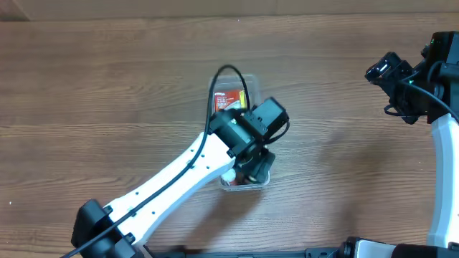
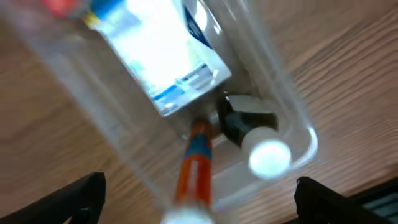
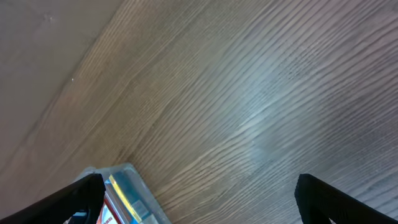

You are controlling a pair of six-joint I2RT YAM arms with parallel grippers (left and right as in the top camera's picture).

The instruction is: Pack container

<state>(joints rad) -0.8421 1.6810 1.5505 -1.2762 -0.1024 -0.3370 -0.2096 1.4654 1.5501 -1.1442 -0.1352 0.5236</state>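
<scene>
The clear container (image 1: 248,80) lies in the middle of the table, long side running front to back. A red packet (image 1: 228,97) shows at its far end. My left gripper (image 1: 252,166) hangs over its near end, open. In the left wrist view (image 2: 199,202) the fingers stand wide apart above the container (image 2: 309,138), which holds a white-and-blue packet (image 2: 161,56), an orange tube (image 2: 196,158) and a small black bottle with a white cap (image 2: 252,127). My right gripper (image 1: 378,72) is open and empty, far right, well away. Its wrist view (image 3: 199,199) shows the container's corner (image 3: 134,190).
Brown wooden table (image 1: 107,100) all around the container. The left arm (image 1: 179,179) crosses from the front left and hides the container's middle. The right arm (image 1: 445,165) stands at the right edge.
</scene>
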